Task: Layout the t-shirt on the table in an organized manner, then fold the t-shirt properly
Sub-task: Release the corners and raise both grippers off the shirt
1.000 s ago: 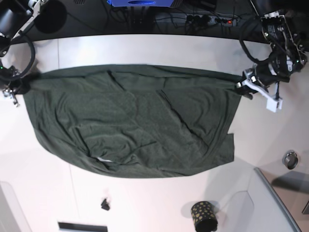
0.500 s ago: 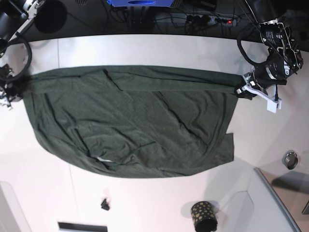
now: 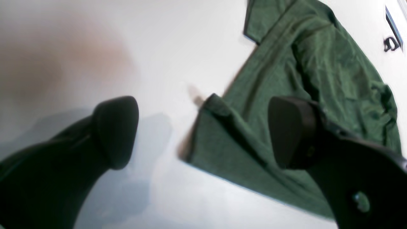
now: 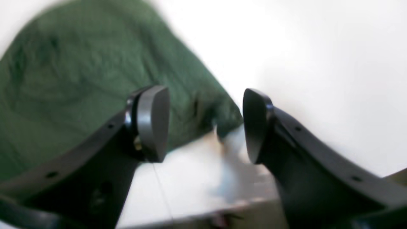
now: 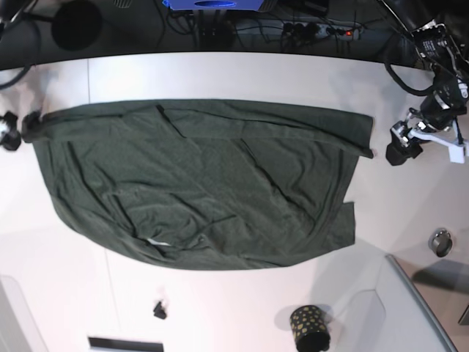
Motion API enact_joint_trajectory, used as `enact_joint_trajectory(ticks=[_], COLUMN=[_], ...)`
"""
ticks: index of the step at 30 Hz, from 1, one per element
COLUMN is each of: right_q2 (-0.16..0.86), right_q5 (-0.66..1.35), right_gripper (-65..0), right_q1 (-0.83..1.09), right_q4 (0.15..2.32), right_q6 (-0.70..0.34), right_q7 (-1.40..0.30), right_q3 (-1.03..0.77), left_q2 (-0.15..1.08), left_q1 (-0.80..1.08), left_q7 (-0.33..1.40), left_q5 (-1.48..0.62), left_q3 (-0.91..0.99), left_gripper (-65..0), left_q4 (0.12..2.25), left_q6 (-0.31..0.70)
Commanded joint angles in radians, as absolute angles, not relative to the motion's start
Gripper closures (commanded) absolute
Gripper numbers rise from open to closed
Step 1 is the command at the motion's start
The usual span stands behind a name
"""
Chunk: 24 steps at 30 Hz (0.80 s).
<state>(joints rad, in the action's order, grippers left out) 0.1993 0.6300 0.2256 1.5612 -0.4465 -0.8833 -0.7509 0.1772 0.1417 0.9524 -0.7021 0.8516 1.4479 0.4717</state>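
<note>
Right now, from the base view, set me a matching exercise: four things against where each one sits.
Things:
1. t-shirt
2. gold-dotted black cup
3. left gripper
4. small metal ring

Places:
A. off the shirt's right end, fingers apart
B. spread across the table's middle
C. near edge, right of centre
D. right side, beside the grey panel

Pairs: 1-B, 2-C, 3-A, 4-D

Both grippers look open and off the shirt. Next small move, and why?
Probably lift both arms clear and re-grasp for the first fold. The left gripper and right gripper stand open with nothing between the jaws, and the t-shirt lies spread on the table, though wrinkled with an uneven lower hem.
</note>
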Motion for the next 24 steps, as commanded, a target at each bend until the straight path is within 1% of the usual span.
enact_joint_trajectory(ticks=[1,2,3,4,5,6,7,9,13,15,17,18,20,22,24], right_q2=[0.211,0.211,0.211,0.211,0.209,0.209,0.209,0.209,0.223,0.231,0.231,0.229,0.214,0.193,0.183], right_q5=[0.653,0.653,0.653,0.651,0.651,0.651,0.651,0.651,0.630,0.535,0.383,0.278,0.062,-0.099,-0.145], right_gripper=[-23.0,-13.8,-4.7,0.0,-0.6,-2.4,-1.8,-0.5,-1.1,-3.6,-6.6,-8.3,-13.5,-21.8,-30.2], right_q1=[0.254,0.280,0.295,0.305,0.309,0.309,0.309,0.309,0.309,0.309,0.320,0.341,0.377,0.404,0.417], right_q4=[1.596,1.609,1.610,1.606,1.593,1.578,1.561,1.535,1.534,1.547,1.578,1.593,1.603,1.601,1.601], right_q6=[-0.487,-0.522,-0.539,-0.539,-0.535,-0.535,-0.536,-0.536,-0.536,-0.536,-0.529,-0.506,-0.438,-0.406,-0.410], right_q7=[-0.883,-0.881,-0.881,-0.881,-0.880,-0.869,-0.849,-0.808,-0.792,-0.762,-0.671,-0.608,-0.470,-0.361,-0.314], right_q3=[-0.725,-0.693,-0.657,-0.622,-0.591,-0.567,-0.542,-0.490,-0.348,-0.243,-0.142,-0.091,-0.007,0.019,0.022], left_q2=[0.193,0.193,0.193,0.191,0.189,0.188,0.188,0.186,0.186,0.186,0.186,0.186,0.193,0.193,0.188], left_q1=[0.170,0.196,0.219,0.239,0.255,0.268,0.277,0.283,0.303,0.306,0.326,0.335,0.355,0.377,0.392], left_q7=[0.943,0.938,0.938,0.938,0.938,0.937,0.935,0.935,0.935,0.935,0.935,0.934,0.931,0.878,0.826], left_q5=[-0.716,-0.713,-0.713,-0.713,-0.713,-0.713,-0.711,-0.711,-0.711,-0.711,-0.711,-0.711,-0.704,-0.644,-0.576], left_q3=[0.862,0.862,0.860,0.860,0.860,0.860,0.860,0.860,0.860,0.860,0.860,0.862,0.865,0.860,0.860], left_gripper=[-56.8,-50.8,-42.3,-32.1,-19.4,-8.2,0.0,0.0,0.0,0.0,0.0,0.0,0.0,0.0,0.0], left_q4=[1.481,1.498,1.512,1.517,1.515,1.512,1.512,1.511,1.521,1.520,1.512,1.512,1.511,1.523,1.521], left_q6=[0.501,0.521,0.535,0.541,0.542,0.544,0.544,0.542,0.544,0.545,0.545,0.545,0.545,0.545,0.547])
